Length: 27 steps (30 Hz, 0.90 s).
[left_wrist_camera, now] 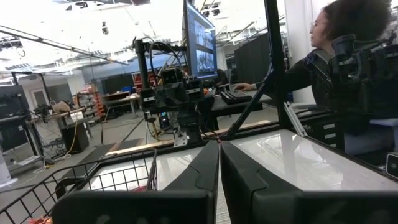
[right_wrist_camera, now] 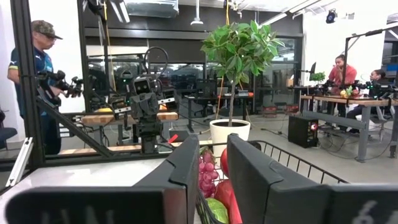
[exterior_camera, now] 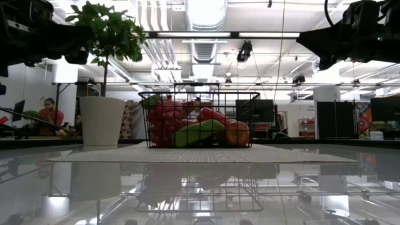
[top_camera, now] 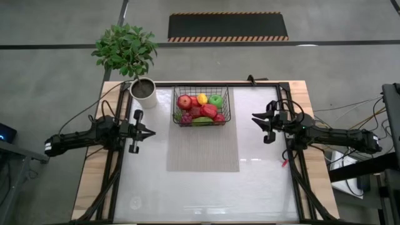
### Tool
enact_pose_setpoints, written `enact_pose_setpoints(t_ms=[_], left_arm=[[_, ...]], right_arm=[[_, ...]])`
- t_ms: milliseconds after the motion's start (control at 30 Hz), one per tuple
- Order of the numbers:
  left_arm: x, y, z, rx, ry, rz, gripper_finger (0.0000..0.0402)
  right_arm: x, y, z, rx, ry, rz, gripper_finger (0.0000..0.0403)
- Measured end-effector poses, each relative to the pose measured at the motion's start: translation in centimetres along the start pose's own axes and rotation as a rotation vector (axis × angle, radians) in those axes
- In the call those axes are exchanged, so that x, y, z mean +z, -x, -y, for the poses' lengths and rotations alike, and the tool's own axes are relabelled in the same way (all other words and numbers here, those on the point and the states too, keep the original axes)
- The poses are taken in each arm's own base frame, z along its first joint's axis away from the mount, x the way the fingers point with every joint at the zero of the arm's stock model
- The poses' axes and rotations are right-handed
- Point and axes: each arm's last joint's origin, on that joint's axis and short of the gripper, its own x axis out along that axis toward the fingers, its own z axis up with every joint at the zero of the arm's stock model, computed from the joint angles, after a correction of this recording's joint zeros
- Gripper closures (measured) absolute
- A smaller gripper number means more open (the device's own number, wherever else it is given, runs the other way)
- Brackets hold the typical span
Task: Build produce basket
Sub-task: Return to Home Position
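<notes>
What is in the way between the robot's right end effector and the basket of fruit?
Nothing visible: only bare table lies between the right end effector and the basket. The left end effector waits across the table.

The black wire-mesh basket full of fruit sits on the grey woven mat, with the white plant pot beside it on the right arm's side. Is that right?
No. The high view shows the white plant pot beside the black wire-mesh basket on the side of the left arm, not the right arm. The rest holds: the basket, full of fruit, sits on the grey woven mat.
</notes>
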Motion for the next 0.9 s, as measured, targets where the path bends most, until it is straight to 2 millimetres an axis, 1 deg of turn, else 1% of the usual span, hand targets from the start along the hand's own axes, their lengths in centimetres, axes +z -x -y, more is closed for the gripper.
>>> enact_pose_setpoints(t_ms=[167, 700, 900], left_arm=[[-0.02, -0.01, 0.0, -0.001, 0.001, -0.002, 0.0402], [-0.01, -0.01, 0.0, -0.001, 0.001, -0.001, 0.0402], [-0.01, -0.01, 0.0, -0.001, 0.0, -0.001, 0.0402]], right_arm=[[0.0, 0.0, 0.0, 0.0, 0.0, 0.0, 0.0334], [0.0, 0.0, 0.0, 0.0, 0.0, 0.0, 0.0318], [0.0, 0.0, 0.0, 0.0, 0.0, 0.0, 0.0326]])
